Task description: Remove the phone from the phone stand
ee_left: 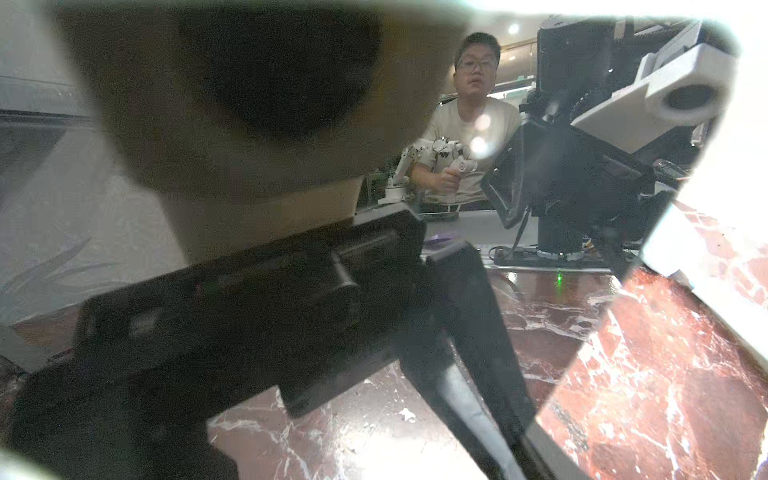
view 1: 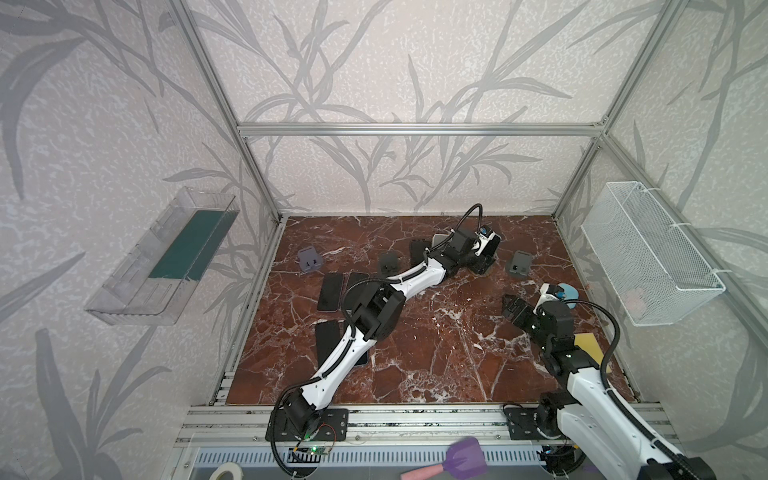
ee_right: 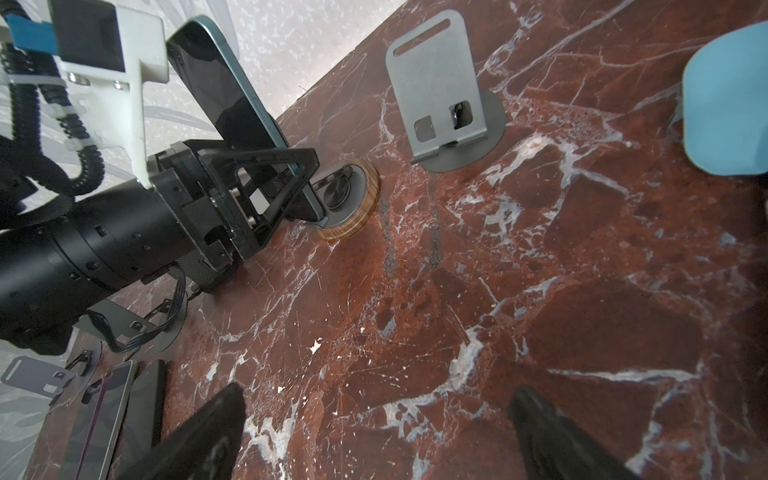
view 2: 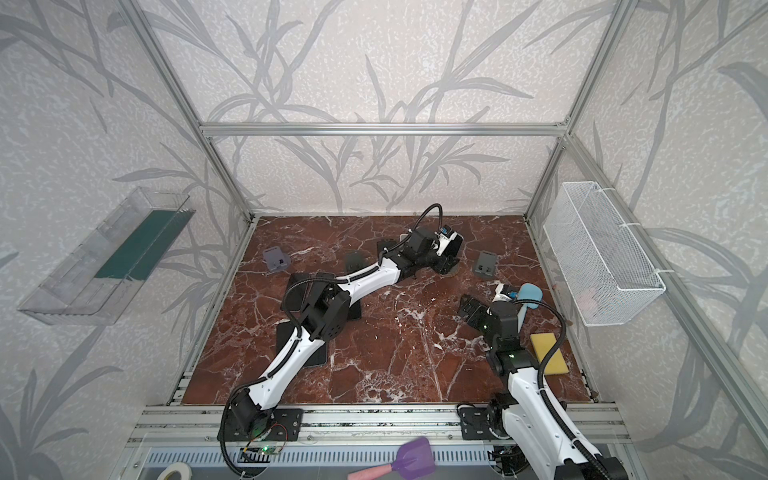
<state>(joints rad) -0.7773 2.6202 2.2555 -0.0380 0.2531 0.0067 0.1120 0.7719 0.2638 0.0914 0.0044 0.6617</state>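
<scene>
Far left, a clear tray (view 1: pixel 162 257) hangs on the wall. On my counter (view 1: pixel 436 353) a grey stand (view 1: pixel 311 261) sits near the left edge. Some spare phones (view 1: pixel 331 291) lie flat just in front of it, partly under my left arm.

That arm reaches to the far middle. There the phone (ee_right: pixel 224 91) stands tilted with its lower edge in the phone stand (ee_right: pixel 361 203), a round base with a wooden rim. My left pincer (ee_right: pixel 297 174) straddles the phone low down, one finger across the dark screen and the other hidden behind it. I cannot tell whether the jaws are pressing on it or just flanking it.

Right of that is a second grey stand (view 1: pixel 520 264). My right pincer (ee_right: pixel 376 388) hovers over bare counter nearer to me with its jaws wide apart, holding nothing. Beside it lie a blue spatula (view 1: pixel 567 291) and a yellow sponge (view 1: pixel 588 347). A wire basket (view 1: pixel 648 257) hangs on the right wall.
</scene>
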